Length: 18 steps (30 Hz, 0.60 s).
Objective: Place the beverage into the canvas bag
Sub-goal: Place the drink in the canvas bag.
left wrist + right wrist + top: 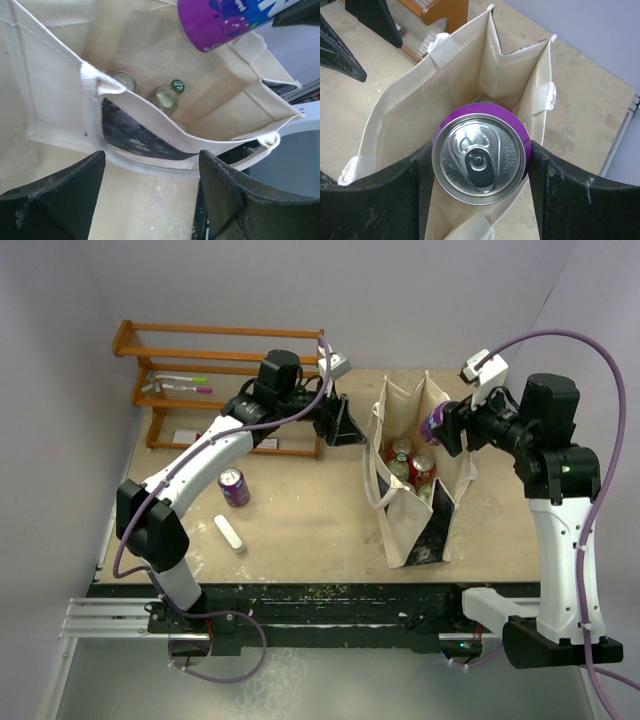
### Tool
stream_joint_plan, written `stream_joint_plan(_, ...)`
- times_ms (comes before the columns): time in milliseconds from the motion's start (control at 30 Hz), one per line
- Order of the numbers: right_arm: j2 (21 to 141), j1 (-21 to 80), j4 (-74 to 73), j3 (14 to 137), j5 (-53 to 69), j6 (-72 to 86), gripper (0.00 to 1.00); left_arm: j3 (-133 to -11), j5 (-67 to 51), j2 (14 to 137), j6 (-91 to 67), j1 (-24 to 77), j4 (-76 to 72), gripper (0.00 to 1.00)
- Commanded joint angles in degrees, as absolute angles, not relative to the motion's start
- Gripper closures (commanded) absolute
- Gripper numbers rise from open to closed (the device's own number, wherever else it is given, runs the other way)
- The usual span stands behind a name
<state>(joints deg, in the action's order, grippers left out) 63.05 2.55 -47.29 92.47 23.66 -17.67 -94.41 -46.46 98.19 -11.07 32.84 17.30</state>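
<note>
The cream canvas bag (412,530) stands open on the table's right half, with a dark print on its side. My right gripper (450,426) is shut on a purple beverage can (436,424) and holds it over the bag's far right rim. In the right wrist view the can (480,152) sits between my fingers (380,200), above the bag's open mouth (410,115). My left gripper (347,426) is open and empty just left of the bag. In the left wrist view its jaws stand wide apart, with the bag's handle (150,167) just ahead of them and the held can (220,22) at the top.
Red cans (423,468) and a green-capped bottle (169,96) stand inside the bag. A second purple can (233,486) and a white stick-shaped object (229,534) lie on the table at the left. A wooden rack (200,360) with markers stands at the back left.
</note>
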Motion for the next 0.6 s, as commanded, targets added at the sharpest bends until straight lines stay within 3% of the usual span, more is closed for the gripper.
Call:
stream_joint_plan(0, 62.62, 2.29, -43.86, 92.01, 26.32, -21.66, 1.0, -97.12, -47.3, 99.11, -20.54, 34.81, 12.39, 0.23)
stream_joint_plan(267, 64.12, 2.29, -45.41, 89.66, 25.42, -23.08, 1.0, -100.36, -44.25, 103.29, -28.61, 38.33, 11.71, 0.33)
stream_joint_plan(567, 64.12, 2.33, -58.56, 90.66, 28.84, -28.75, 1.0, -99.26, -43.41, 104.6, -30.84, 38.86, 11.11, 0.45)
